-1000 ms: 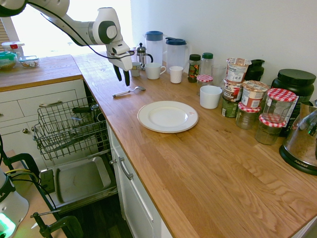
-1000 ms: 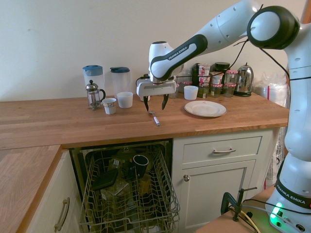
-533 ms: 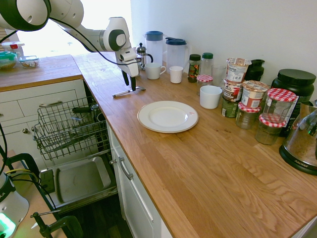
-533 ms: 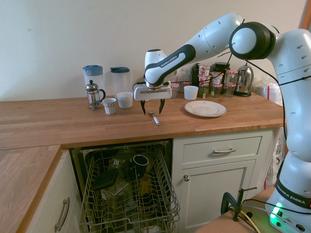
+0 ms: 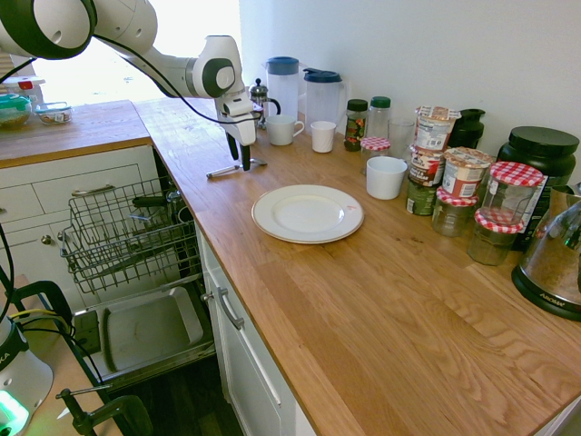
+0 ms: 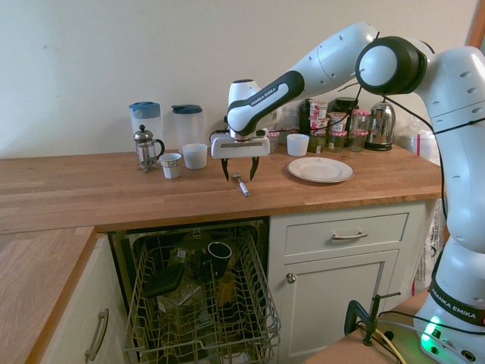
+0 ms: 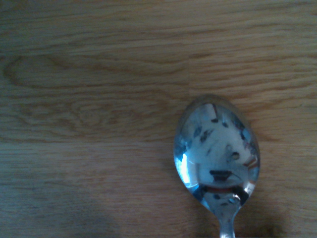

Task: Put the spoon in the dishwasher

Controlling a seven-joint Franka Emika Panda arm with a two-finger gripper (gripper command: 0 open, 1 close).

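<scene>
The spoon still has to be picked up, carried over and set down in the dishwasher, whose rack already stands pulled out. It lies on the near part of the worktop, left of the plate, under the gripper's spread fingers. It's slim and silvery, with a rounded, mirror-bright bowl.

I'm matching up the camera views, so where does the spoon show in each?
First exterior: spoon, upper left of centre, on the countertop.
Second exterior: centre, below the end effector.
Wrist: lower right, bowl and neck only.
Shared landmark: wooden countertop, in all three.
</scene>
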